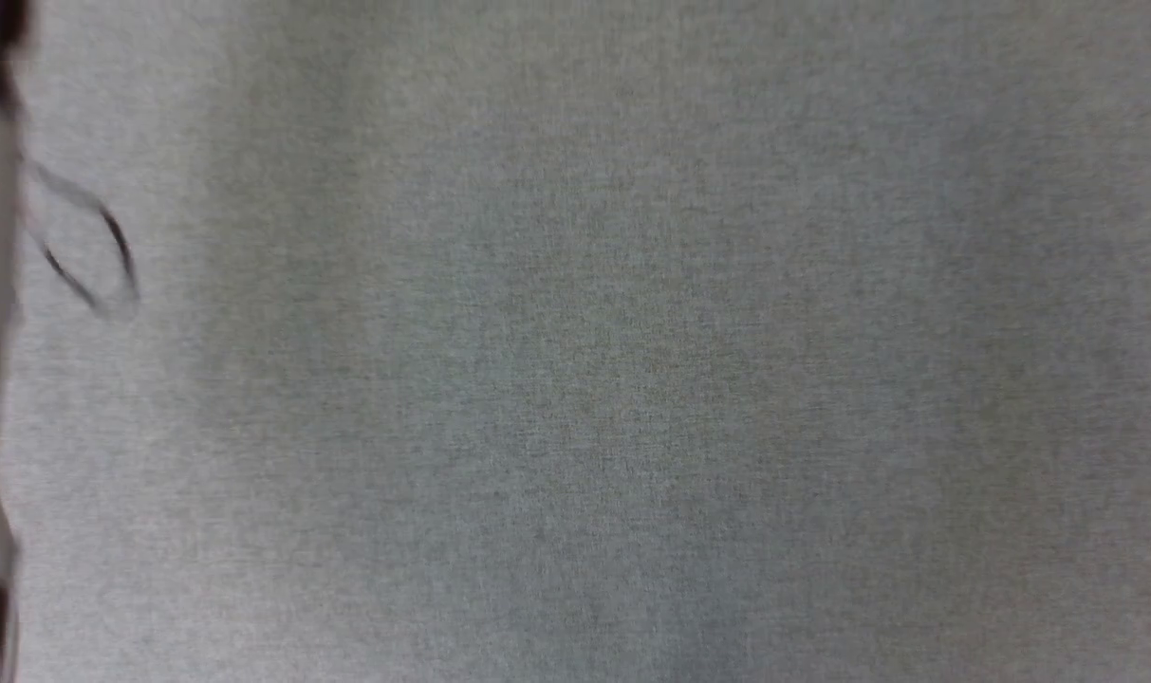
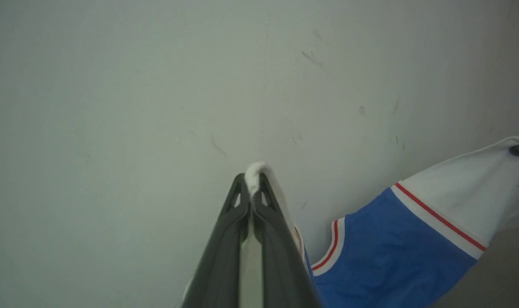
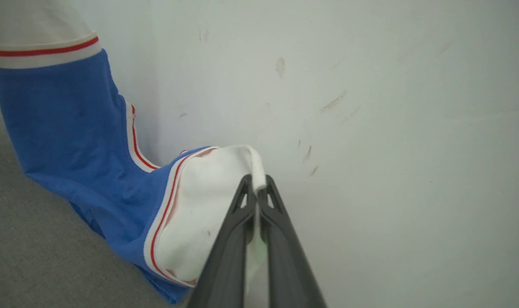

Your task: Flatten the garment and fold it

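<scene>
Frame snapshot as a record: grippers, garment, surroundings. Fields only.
left gripper: shut on a white sleeve edge
right gripper: shut on the other white sleeve
garment: blue body strung between both grippers, bunched, not flat
surface: grey fabric
backdrop: pale, scuffed

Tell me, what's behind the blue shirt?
Behind the garment you can see a pale scuffed surface and, lower down, some grey ground. Whatever sits directly behind the fabric is covered.
</scene>
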Controlling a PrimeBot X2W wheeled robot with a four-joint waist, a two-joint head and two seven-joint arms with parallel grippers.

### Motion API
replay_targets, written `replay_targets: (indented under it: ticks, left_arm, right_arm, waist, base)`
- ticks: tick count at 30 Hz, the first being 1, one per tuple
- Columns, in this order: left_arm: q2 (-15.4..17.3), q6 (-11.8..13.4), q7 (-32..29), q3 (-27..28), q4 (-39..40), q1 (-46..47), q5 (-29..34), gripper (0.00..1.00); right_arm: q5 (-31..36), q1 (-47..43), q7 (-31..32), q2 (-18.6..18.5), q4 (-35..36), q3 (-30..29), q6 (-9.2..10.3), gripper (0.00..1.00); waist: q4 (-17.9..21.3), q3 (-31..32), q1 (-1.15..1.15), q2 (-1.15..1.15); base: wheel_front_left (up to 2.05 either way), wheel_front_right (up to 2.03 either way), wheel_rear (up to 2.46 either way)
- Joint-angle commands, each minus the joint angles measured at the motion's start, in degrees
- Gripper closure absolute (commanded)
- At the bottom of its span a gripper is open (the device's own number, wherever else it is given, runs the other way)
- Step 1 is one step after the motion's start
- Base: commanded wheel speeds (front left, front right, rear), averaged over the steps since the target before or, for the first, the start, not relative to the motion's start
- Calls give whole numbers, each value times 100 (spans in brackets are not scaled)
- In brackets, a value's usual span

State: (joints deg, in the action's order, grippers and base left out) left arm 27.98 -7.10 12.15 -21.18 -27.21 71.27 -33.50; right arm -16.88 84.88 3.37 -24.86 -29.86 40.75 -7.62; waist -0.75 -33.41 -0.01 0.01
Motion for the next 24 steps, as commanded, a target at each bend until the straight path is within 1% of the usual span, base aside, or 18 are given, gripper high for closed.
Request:
replay_targets:
  ticks: [1, 3, 4, 7, 9, 11, 14, 18, 21, 24]
  left_arm:
    - [78, -36, 8, 6, 112, -237, -93, 100]
    - [225, -30, -22, -26, 557, -915, -204, 100]
    - [268, 21, -20, -1, 761, -1252, -277, 100]
    - [444, 259, -31, -6, 1446, -2264, -324, 100]
    - [502, 456, -7, 5, 1840, -2916, -365, 100]
    - [520, 675, 34, 76, 2188, -3545, -463, 100]
    - [527, 968, 76, 146, 2617, -4433, -594, 100]
    - [644, 1269, 31, 60, 2979, -5464, -581, 100]
    - [722, 1367, -81, -16, 3102, -6155, -714, 100]
    - [757, 1433, -235, -67, 3189, -6765, -952, 100]
  right_arm:
    - [-81, -190, 20, -131, 122, -6, 13, 100]
    - [-326, -718, 149, -414, 606, -69, 13, 100]
    - [-404, -1006, 179, -532, 834, -153, 13, 100]
    - [-594, -1948, 312, -787, 1446, -471, 13, 100]
    - [-611, -2586, 356, -923, 1819, -639, 13, 100]
    - [-597, -3198, 367, -976, 2098, -878, 13, 100]
    - [-538, -4092, 351, -904, 2432, -1295, 13, 100]
    - [-476, -5348, 343, -623, 2813, -1950, 13, 100]
    - [-378, -6229, 397, -433, 3082, -2233, 13, 100]
    - [-238, -7013, 458, -369, 3315, -2357, 13, 100]
  waist:
    - [-37, 321, 1, -1]
    - [-71, 506, 1, -1]
    - [-73, 617, 1, -1]
    - [-90, 877, 1, -1]
    - [-106, 1040, 1, -1]
    - [-94, 1202, 1, -1]
    - [-71, 1474, 1, -1]
    - [-40, 1865, 1, -1]
    - [3, 2158, 1, -1]
    - [24, 2412, 1, -1]
  base:
    - [0, 0, 0]
    - [0, 0, 0]
    - [0, 0, 0]
    - [0, 0, 0]
    - [0, 0, 0]
    - [0, 0, 0]
    - [0, 0, 0]
    - [0, 0, 0]
    - [0, 0, 0]
    - [0, 0, 0]
